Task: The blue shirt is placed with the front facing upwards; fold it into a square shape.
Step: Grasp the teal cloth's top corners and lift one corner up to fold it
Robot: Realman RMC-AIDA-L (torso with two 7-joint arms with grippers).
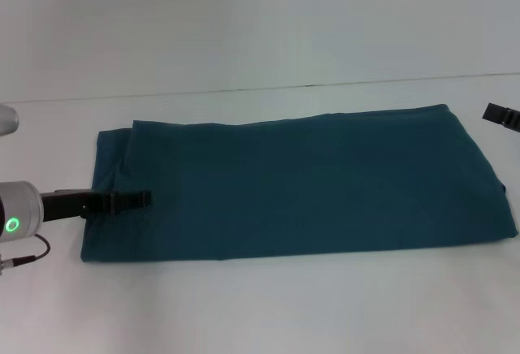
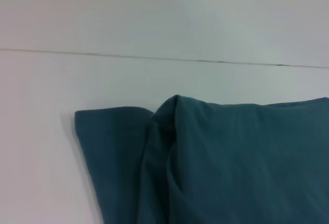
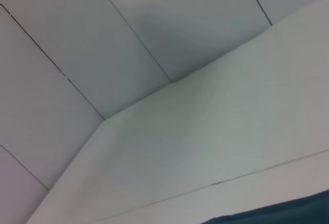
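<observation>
Across the white table [image 1: 260,305]: blue shirt [image 1: 301,183] spread as a long band, already folded lengthwise, plain side up, no lettering visible. Left end shows an extra layer (a sleeve or flap) stepping out beyond the upper fold, bunched at the corner in the left wrist view [image 2: 164,126]. Left gripper [image 1: 134,200] low over that end, state of fingers hard to confirm; nothing clearly pinched. Right gripper [image 1: 502,115] just off the far right edge, state of fingers cannot be told. Risks judged: catching only the top layer, dragging the band askew, or folding over the bunched corner, giving a lopsided square.
</observation>
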